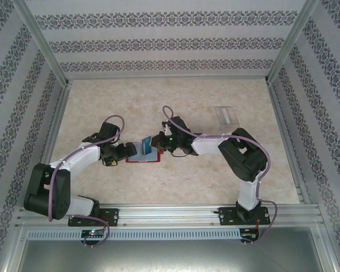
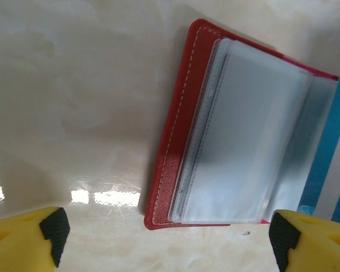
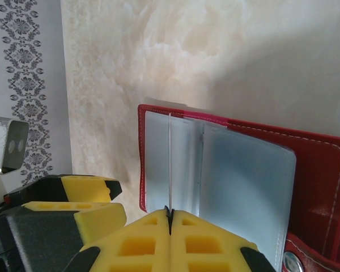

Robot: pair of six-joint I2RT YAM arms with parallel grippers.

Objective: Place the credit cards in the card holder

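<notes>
Right pincer (image 3: 170, 215) tight on an upright credit card (image 3: 170, 164) over the open red card holder (image 3: 323, 170). Left pincer (image 2: 169, 241) wide, empty, beside it. Marbled beige table (image 1: 158, 190), patterned walls (image 1: 158, 45).

The red card holder (image 2: 173, 158) lies open, clear sleeves up; one credit card (image 3: 170, 158) stands on edge above it.

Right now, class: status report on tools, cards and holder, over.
Left tool open at card holder edge. Right tool shut on credit card, upright over it. Clear plastic piece lies back right.
</notes>
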